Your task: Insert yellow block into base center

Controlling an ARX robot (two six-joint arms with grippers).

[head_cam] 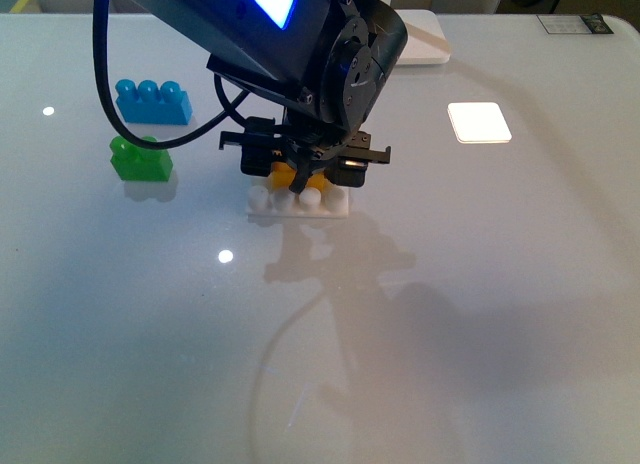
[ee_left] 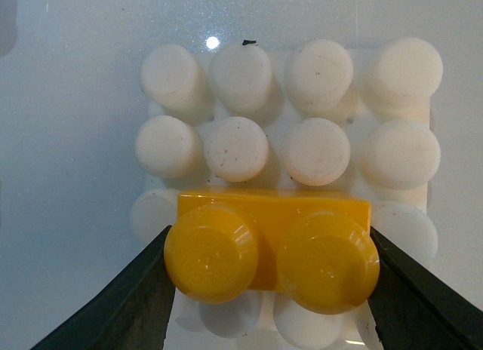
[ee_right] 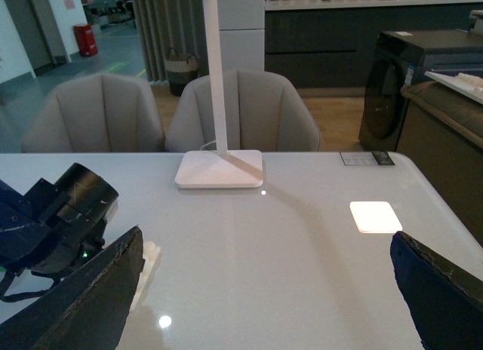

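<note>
1. The yellow block (ee_left: 272, 248) sits low over the base (ee_left: 294, 131), above its studs; its underside is hidden, so seating cannot be told.
2. The left gripper (head_cam: 305, 164) pinches the block by its short ends, and the arm hides most of it from the front.
3. The right gripper (ee_right: 264, 305) is spread wide, holding nothing.

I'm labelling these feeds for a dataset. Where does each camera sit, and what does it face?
Front: on the body, facing the table; left arm and left gripper over the base.
Left wrist: looks down at the yellow block between dark fingers.
Right wrist: above the table, facing the lamp foot; open right gripper.
Shared: base appears in both front and left wrist.
</note>
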